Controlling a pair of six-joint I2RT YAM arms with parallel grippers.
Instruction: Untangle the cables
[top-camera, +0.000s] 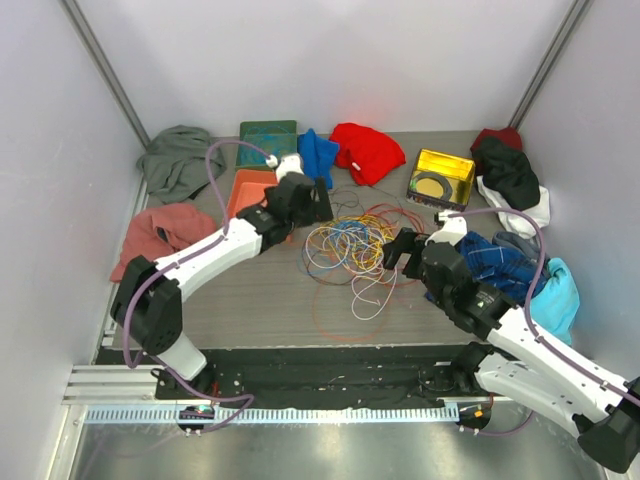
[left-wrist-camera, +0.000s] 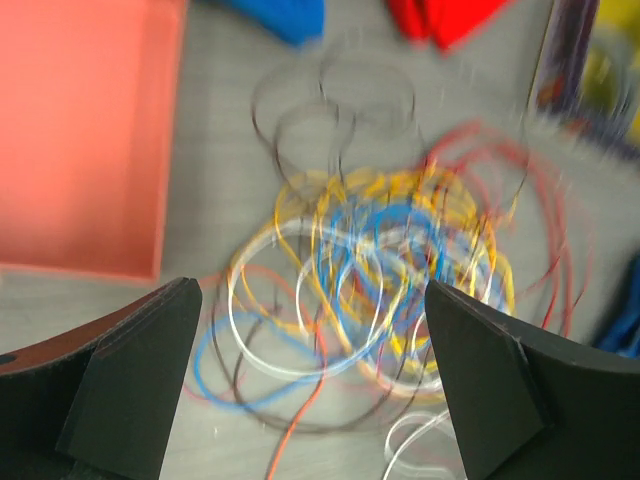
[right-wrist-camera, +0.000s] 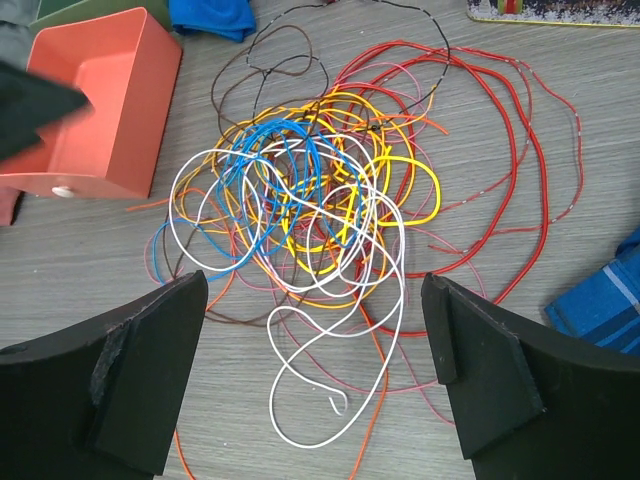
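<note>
At the far left stands an orange tray (right-wrist-camera: 95, 95), smooth and hard-walled, just beside the heap. The left gripper (left-wrist-camera: 312, 300) hovers over the heap's left side, fingers spread wide and holding nothing; its view is blurred. The cables (right-wrist-camera: 320, 200) lie in one knot in the middle of the desk (top-camera: 250, 300), between the two arms. They are thin, glossy, springy wires in round loops: blue and yellow dense at the core, white trailing toward the near edge, red sweeping wide on the right. I judge it best to pinch a single fringe strand, white or outer red, and draw it off slowly while the other arm pins the core. The right gripper (right-wrist-camera: 312, 285) is likewise wide apart and empty
</note>
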